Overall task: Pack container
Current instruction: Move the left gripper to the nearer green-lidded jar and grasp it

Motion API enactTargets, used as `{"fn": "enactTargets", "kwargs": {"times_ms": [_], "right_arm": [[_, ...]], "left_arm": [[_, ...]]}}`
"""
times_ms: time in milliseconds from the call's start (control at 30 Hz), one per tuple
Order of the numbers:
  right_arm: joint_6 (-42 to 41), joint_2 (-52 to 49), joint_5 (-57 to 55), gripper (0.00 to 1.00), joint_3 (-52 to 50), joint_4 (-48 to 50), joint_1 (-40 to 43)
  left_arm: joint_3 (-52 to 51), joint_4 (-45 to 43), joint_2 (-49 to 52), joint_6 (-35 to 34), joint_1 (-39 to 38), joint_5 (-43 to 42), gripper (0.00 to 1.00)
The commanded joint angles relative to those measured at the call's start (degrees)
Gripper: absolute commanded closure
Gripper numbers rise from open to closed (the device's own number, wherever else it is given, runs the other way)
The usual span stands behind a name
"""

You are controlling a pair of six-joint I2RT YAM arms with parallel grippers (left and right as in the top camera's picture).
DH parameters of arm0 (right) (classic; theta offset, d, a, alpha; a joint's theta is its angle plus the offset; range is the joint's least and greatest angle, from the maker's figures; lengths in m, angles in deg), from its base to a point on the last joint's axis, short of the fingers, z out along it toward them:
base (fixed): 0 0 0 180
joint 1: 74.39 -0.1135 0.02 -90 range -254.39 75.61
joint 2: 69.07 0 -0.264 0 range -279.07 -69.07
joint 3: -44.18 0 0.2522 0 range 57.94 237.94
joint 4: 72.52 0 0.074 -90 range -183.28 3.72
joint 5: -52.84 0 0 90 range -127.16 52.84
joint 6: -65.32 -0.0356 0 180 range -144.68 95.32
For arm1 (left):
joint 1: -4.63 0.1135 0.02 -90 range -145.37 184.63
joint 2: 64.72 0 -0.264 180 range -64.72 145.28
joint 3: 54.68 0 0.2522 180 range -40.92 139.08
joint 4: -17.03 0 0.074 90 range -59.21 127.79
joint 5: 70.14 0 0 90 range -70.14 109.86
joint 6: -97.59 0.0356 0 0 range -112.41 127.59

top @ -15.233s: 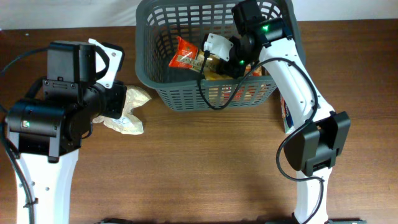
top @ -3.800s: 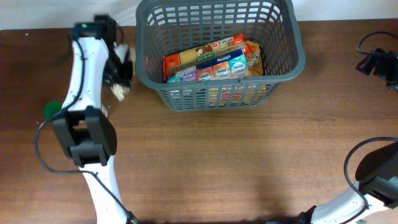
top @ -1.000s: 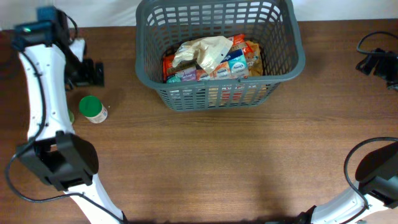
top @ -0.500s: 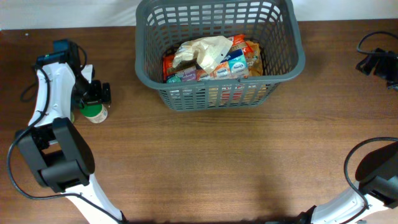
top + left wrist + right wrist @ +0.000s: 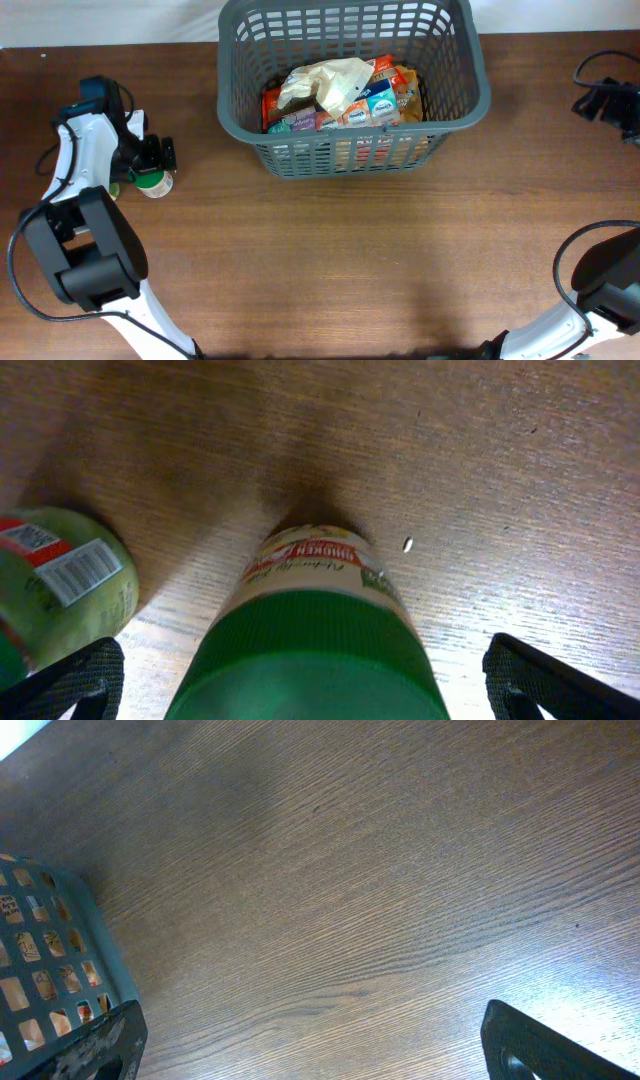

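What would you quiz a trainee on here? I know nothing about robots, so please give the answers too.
1. True or false: the jar already lies inside the grey basket.
2. What lies on top of the packets in the basket? A) a crumpled beige bag B) a banana C) a glass bottle
3. Fill in: the left end effector, its fingers apart, straddles a jar whose lid is ____.

Key: 1 false, it stands on the table to the left of the basket. 2 A. 3 green.
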Motion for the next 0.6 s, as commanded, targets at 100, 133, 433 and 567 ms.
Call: {"fn": "enactTargets", "kwargs": {"times_ms": [100,133,433,567], "right_arm": [[-0.5,0.9,0.5,0.01,-0.3,0.2,-0.2],[-0.5,0.9,0.5,0.01,-0.3,0.2,-0.2],[-0.5,0.9,0.5,0.01,-0.3,0.1,-0.2],[-0.5,0.9,0.5,0.01,-0.3,0.2,-0.2]], "left_arm": [[-0.8,-1.2,5.4,-0.3,0.4,-1.3,0.00],[-0.8,-1.2,5.9,-0.3,0.4,-1.2,0.00],[-0.8,-1.2,6.9,-0.3,0.4,-1.2,0.00],[-0.8,-0.9,6.9,-0.3,0.4,-1.2,0.04]]}}
